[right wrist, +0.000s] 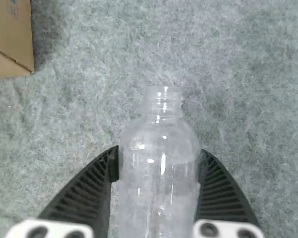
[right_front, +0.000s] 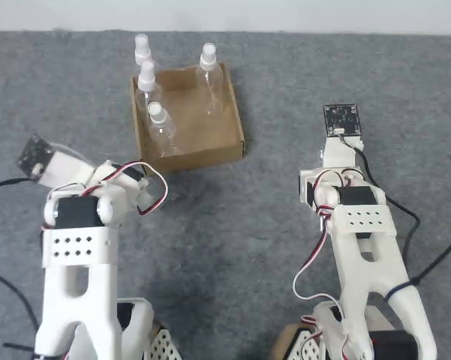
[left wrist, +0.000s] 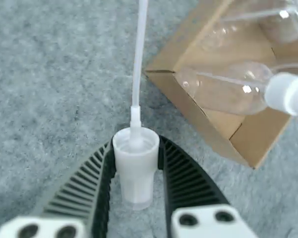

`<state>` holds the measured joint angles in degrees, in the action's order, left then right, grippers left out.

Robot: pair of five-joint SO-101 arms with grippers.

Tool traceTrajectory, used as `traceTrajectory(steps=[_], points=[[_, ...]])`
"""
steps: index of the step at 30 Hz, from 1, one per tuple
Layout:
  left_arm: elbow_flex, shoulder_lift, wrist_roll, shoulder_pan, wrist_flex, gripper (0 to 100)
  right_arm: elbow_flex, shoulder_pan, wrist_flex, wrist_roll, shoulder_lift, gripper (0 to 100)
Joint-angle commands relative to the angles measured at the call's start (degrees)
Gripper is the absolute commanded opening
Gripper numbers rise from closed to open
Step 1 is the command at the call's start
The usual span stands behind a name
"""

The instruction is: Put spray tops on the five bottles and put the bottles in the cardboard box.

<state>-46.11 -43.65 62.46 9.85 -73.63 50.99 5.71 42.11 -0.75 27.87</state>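
My left gripper (left wrist: 135,148) is shut on a white spray top (left wrist: 135,171), whose thin dip tube (left wrist: 139,59) points away over the carpet. It hangs just off a corner of the cardboard box (left wrist: 223,131). In the high view, several clear bottles (right_front: 210,86) with white spray tops are in the box (right_front: 191,159), some upright and some leaning. My right gripper (right wrist: 158,158) is shut on a clear bottle (right wrist: 161,144) with a bare, open neck, held above the carpet to the right of the box.
Grey carpet (right_front: 285,67) covers the whole table. The left arm (right_front: 82,217) stands just in front of the box, the right arm (right_front: 364,217) to the box's right. A box corner (right wrist: 10,34) shows in the right wrist view.
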Motion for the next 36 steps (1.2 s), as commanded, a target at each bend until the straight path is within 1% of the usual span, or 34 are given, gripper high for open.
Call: traceTrajectory(steps=[1, 5, 10, 12, 15, 19, 22, 27, 31, 36], points=[[0.57, -1.58, 1.85, 2.55, 1.67, 1, -1.85, -0.31, -1.45, -0.35, 2.77, 11.8], [-1.1, -1.49, 3.25, 4.22, 2.29, 1, -1.85, -0.31, -1.45, -0.44, 2.59, 11.8], [-4.35, -1.49, 4.48, 4.31, 6.51, 1, -1.85, -0.31, -1.45, -0.44, 2.59, 11.8], [-4.53, -1.49, 6.15, 4.31, 6.51, 1, -1.85, -0.31, -1.45, -0.44, 2.59, 11.8], [-4.7, -1.49, 6.59, 4.4, 6.86, 1, -1.85, -0.31, -1.45, -0.44, 2.51, 11.8], [-4.79, -1.49, 6.68, 7.47, 6.95, 1, -1.85, -0.22, -1.45, -0.44, 2.51, 11.8], [-4.79, -0.97, 6.68, 7.91, 6.95, 1, -1.85, -0.22, -1.45, -0.44, 2.42, 11.8], [-2.68, 7.47, 6.68, 8.0, 8.97, 1, -1.85, -0.22, -1.45, -0.44, 2.42, 11.8], [1.27, 14.86, 6.68, 8.09, 8.97, 1, -1.85, -0.22, -1.45, -0.44, 2.51, 11.8], [3.21, 18.81, 8.18, 11.87, 9.49, 1, -1.85, -0.22, -1.45, -0.44, 2.51, 11.8]])
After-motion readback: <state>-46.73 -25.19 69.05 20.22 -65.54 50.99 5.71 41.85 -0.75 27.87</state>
